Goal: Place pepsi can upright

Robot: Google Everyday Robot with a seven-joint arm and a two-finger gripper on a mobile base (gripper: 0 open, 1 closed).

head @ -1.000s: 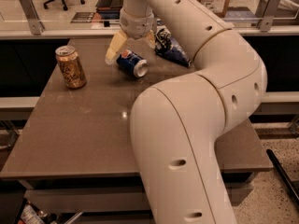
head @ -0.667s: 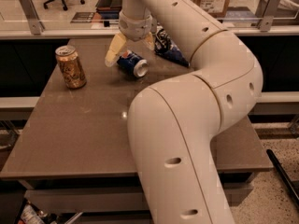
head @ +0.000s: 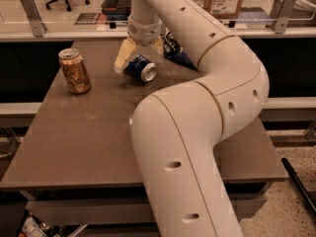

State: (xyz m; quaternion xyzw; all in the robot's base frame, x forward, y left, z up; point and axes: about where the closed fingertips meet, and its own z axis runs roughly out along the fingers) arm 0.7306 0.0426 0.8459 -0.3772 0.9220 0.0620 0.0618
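Note:
The pepsi can [head: 140, 69], dark blue with a silver end, lies on its side on the brown table [head: 89, 142] near the far middle. My gripper [head: 141, 53] hangs right over it, open. One tan finger [head: 123, 56] reaches down at the can's left side. The other finger [head: 158, 45] is behind the can to the right, partly hidden. The can rests on the table between the two fingers.
A gold-tan can [head: 75, 70] stands upright at the table's far left. A dark blue wrinkly snack bag [head: 177, 54] lies just right of the gripper. My own large arm [head: 197, 132] covers the table's right half. A glass rail runs behind the table.
The gripper has come down slightly around the pepsi can. The can still lies in the same spot on its side.

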